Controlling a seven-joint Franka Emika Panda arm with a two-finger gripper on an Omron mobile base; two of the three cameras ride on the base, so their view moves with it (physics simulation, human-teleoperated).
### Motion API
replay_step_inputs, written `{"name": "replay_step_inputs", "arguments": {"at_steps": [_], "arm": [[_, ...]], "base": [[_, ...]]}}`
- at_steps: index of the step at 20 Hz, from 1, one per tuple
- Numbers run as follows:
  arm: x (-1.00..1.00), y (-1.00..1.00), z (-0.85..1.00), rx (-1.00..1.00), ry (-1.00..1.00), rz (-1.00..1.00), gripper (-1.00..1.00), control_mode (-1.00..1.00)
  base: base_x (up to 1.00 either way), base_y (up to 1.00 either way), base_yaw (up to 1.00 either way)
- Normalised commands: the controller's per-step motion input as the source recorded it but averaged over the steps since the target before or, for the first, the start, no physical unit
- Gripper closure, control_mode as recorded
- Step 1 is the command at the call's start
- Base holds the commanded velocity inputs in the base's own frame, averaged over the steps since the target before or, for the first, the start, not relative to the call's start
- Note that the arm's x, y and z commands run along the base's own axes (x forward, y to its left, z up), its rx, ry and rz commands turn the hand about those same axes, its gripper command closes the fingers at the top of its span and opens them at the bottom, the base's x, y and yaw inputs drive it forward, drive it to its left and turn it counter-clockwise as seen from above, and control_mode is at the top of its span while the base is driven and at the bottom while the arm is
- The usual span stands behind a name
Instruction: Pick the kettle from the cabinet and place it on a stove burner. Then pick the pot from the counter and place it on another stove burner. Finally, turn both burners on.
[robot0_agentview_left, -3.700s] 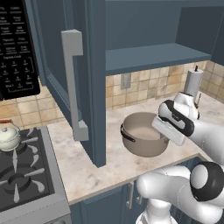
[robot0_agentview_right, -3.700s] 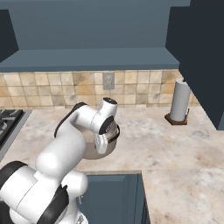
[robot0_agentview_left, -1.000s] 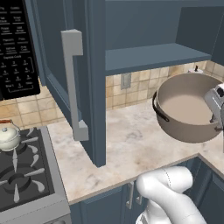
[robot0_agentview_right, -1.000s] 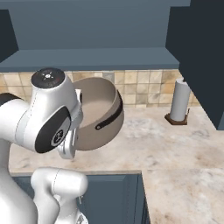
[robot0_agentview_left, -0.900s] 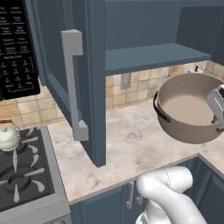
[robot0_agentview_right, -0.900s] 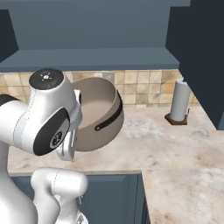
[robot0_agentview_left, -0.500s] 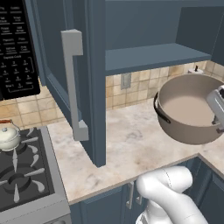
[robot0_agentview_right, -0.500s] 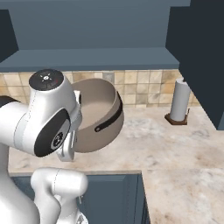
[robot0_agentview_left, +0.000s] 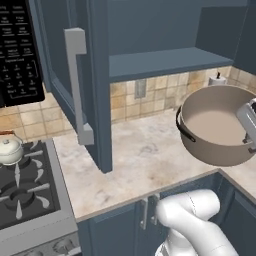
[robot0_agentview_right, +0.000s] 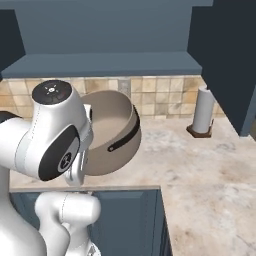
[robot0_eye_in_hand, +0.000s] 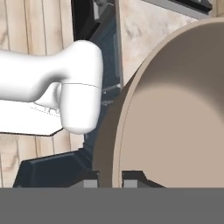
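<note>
The taupe pot (robot0_agentview_left: 215, 125) hangs tilted in the air above the counter (robot0_agentview_left: 135, 160), its pale inside facing the left base view. My gripper (robot0_agentview_left: 247, 136) is shut on the pot's right rim. In the hand view the rim of the pot (robot0_eye_in_hand: 175, 109) runs between the two fingertips (robot0_eye_in_hand: 89, 183). From the right base view the pot (robot0_agentview_right: 112, 131) shows behind my arm. The cream kettle (robot0_agentview_left: 9, 150) sits on a rear burner of the stove (robot0_agentview_left: 30, 200). The cabinet (robot0_agentview_left: 160, 30) stands with its door (robot0_agentview_left: 95, 75) swung open.
A black microwave (robot0_agentview_left: 17, 50) hangs left of the open door, whose bar handle (robot0_agentview_left: 75, 85) juts out over the counter between pot and stove. A paper towel roll (robot0_agentview_right: 202, 111) stands at the tiled back wall.
The pot stood on the counter in the oldest frames; it is now lifted and tilted in my gripper. Over the last second it has hardly moved.
</note>
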Motion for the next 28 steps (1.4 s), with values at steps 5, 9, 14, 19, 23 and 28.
{"name": "replay_step_inputs", "arguments": {"at_steps": [5, 9, 14, 19, 23, 28], "arm": [[0.0, 0.0, 0.0, 0.0, 0.0, 0.0, 1.0, 1.0], [0.0, 0.0, 0.0, 0.0, 0.0, 0.0, 1.0, 1.0], [0.0, 0.0, 0.0, 0.0, 0.0, 0.0, 1.0, 1.0], [0.0, 0.0, 0.0, 0.0, 0.0, 0.0, 1.0, 1.0], [0.0, 0.0, 0.0, 0.0, 0.0, 0.0, 1.0, 1.0], [0.0, 0.0, 0.0, 0.0, 0.0, 0.0, 1.0, 1.0]], "base": [[-0.48, 0.17, 0.0], [-0.53, 0.3, 0.0], [-0.54, 0.33, 0.0], [-0.57, 0.34, 0.0], [-0.78, 0.23, -0.01], [-0.71, 0.33, -0.01]]}}
